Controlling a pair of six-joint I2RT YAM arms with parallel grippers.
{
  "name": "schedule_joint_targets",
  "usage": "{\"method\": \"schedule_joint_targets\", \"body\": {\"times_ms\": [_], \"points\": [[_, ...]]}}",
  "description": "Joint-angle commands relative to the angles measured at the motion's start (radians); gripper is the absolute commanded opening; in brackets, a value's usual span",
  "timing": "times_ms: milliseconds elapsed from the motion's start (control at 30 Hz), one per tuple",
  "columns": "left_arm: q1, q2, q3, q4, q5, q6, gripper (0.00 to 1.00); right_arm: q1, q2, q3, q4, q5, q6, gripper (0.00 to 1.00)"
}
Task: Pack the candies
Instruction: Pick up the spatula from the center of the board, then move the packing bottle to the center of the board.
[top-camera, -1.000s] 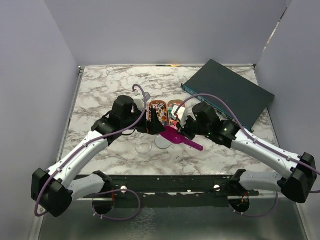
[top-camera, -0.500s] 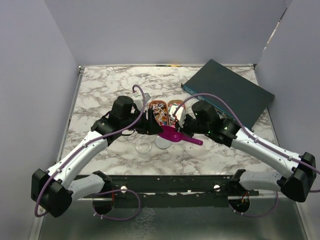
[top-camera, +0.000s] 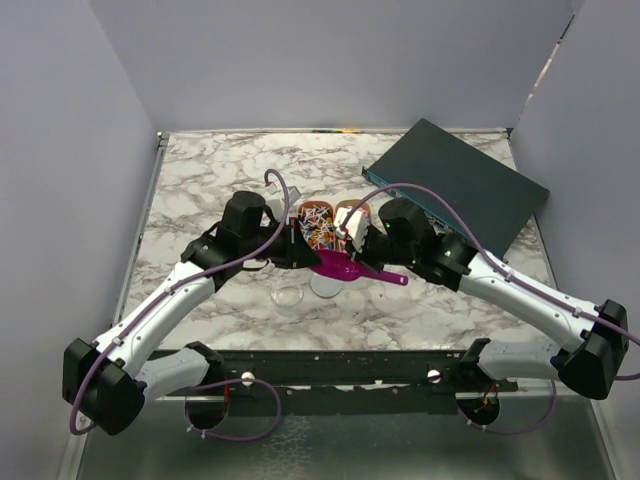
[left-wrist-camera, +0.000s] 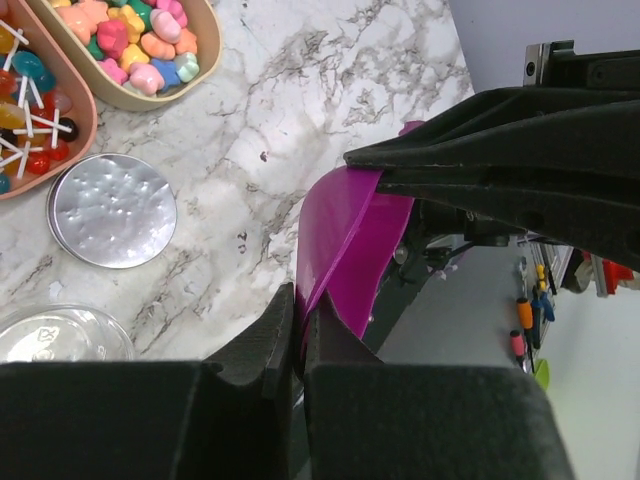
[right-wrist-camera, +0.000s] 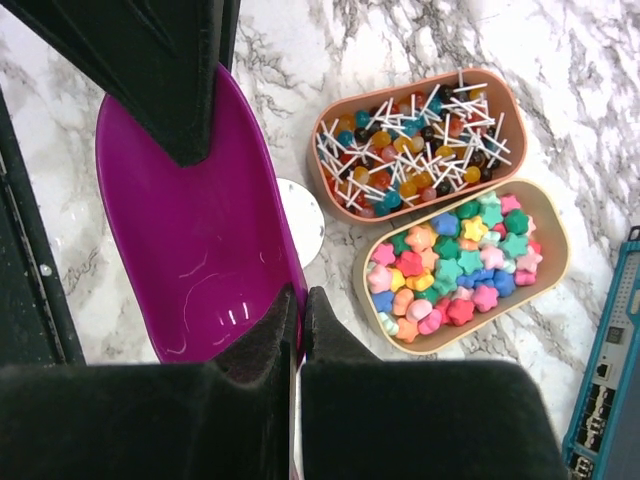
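Observation:
The candies (right-wrist-camera: 455, 262), small star-shaped sweets in pink, yellow, green, blue and orange, fill a beige oval tray (right-wrist-camera: 552, 235); in the left wrist view the candies (left-wrist-camera: 135, 38) show at the top left. A magenta scoop (right-wrist-camera: 190, 235) hangs between both grippers, just in front of the trays. My right gripper (right-wrist-camera: 298, 300) is shut on the scoop's rim. My left gripper (left-wrist-camera: 300, 318) is shut on the opposite edge of the scoop (left-wrist-camera: 350, 250). From above, the left gripper (top-camera: 303, 250) and right gripper (top-camera: 353, 248) meet over the scoop (top-camera: 340, 268).
A pink oval tray (right-wrist-camera: 345, 205) of round sweets on white sticks sits beside the candy tray. A silver lid (left-wrist-camera: 112, 210) and a clear round jar (left-wrist-camera: 60, 338) lie on the marble in front. A flat dark teal box (top-camera: 460, 185) lies at the back right.
My left gripper has closed from wide open onto the scoop's edge. The right arm has carried the scoop a little to the left, toward the left gripper.

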Motion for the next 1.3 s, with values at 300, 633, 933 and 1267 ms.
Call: {"method": "schedule_joint_targets", "body": {"times_ms": [300, 633, 933, 1267], "points": [[0.0, -0.041, -0.031, 0.044, -0.004, -0.02, 0.0, 0.005, -0.082, 0.025, 0.06, 0.058, 0.031, 0.42], [0.028, -0.062, -0.044, 0.052, 0.016, -0.017, 0.0, 0.004, -0.285, -0.082, 0.051, -0.01, -0.04, 0.6], [0.028, -0.099, -0.052, 0.082, 0.132, -0.035, 0.0, 0.004, -0.383, -0.155, -0.013, -0.15, -0.126, 0.61], [0.028, -0.122, -0.022, 0.082, 0.21, -0.055, 0.0, 0.004, -0.38, -0.196, -0.072, -0.206, -0.206, 0.61]]}}
